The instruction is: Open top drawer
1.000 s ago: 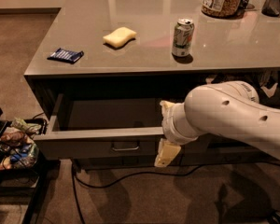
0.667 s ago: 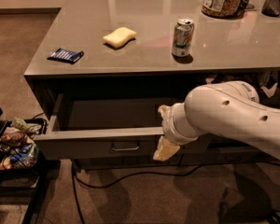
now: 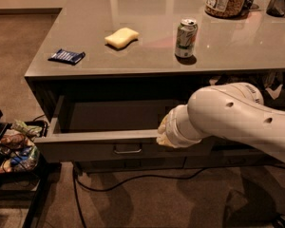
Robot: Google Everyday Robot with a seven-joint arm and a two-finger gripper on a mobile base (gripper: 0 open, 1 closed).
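Since a second ago the gripper [image 3: 164, 135] has drawn in from hanging over the drawer [image 3: 85, 147] front to sitting at its top edge, right of the handle [image 3: 128, 149]. The drawer looks about where it was: under the counter [image 3: 142, 56] lip, pulled well out, shallow inside showing. It should be rigid, on slides and likely light, as nothing shows inside; best hold is the centre loop handle, top edge as fallback, with a straight pull so it doesn't rack. Gripper looks to touch the top edge and holds nothing I can see, and it's partly closed and still closing.
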